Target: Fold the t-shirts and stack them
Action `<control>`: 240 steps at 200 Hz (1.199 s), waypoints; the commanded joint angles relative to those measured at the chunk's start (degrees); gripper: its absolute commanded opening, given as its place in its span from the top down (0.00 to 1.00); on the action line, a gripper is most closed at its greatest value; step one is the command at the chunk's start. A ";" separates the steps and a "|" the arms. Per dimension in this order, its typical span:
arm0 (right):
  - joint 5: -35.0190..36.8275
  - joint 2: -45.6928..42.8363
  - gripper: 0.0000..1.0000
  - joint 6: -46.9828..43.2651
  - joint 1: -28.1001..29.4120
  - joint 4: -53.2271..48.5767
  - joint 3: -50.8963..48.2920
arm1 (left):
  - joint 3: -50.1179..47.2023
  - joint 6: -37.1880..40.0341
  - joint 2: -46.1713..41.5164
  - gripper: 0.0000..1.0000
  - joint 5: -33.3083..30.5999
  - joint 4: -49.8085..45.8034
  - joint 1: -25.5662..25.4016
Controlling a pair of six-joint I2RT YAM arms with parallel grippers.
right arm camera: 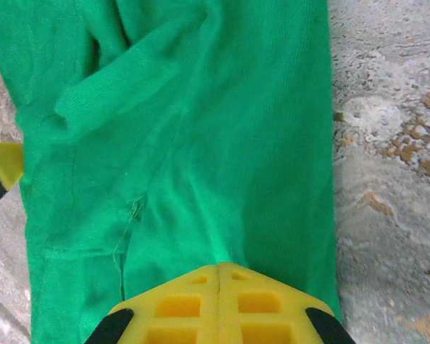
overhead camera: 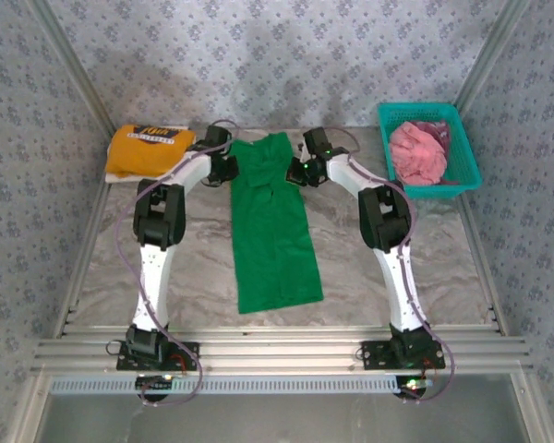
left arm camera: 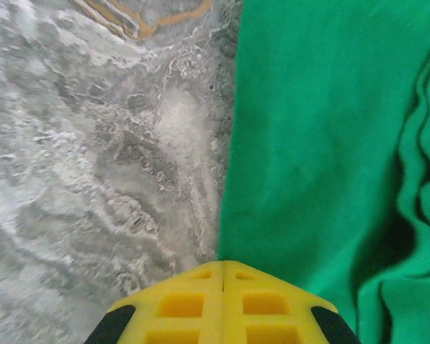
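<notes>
my left claw point(left arm camera: 222, 266) is clenched on the green t-shirt point(overhead camera: 273, 240) at its left edge, and my right claw point(right arm camera: 220, 268) grasps its right side. the shirt lies folded narrow mid desk point(overhead camera: 379, 277), between the yellow-orange t-shirt point(overhead camera: 148, 148) and the basketed pink t-shirt point(overhead camera: 419, 152).

Legible text: none | Item: yellow-orange t-shirt point(overhead camera: 140, 155) | Marking: dark printed band point(overhead camera: 162, 135) across its upper face, pale lettering inside it | Reading: characters too small and blurred to make out | Brand, numbers: cannot tell
</notes>
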 commanded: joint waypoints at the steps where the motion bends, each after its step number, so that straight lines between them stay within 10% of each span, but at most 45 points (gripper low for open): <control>1: 0.43 2.53 1.00 2.84 -0.06 -1.62 2.27 | 4.34 -2.20 3.17 1.00 1.23 -3.71 -0.92; 101: -1.86 7.71 1.00 14.02 -7.08 5.18 0.54 | 45.26 -7.83 28.85 1.00 9.23 -13.59 -2.72; 201: -4.68 10.24 1.00 10.33 -9.37 1.51 13.94 | 45.96 -3.02 22.53 1.00 4.31 -11.16 2.79; 240: -7.36 0.48 0.96 7.69 -8.16 0.12 12.21 | 45.90 3.06 11.38 0.60 1.67 -15.17 3.30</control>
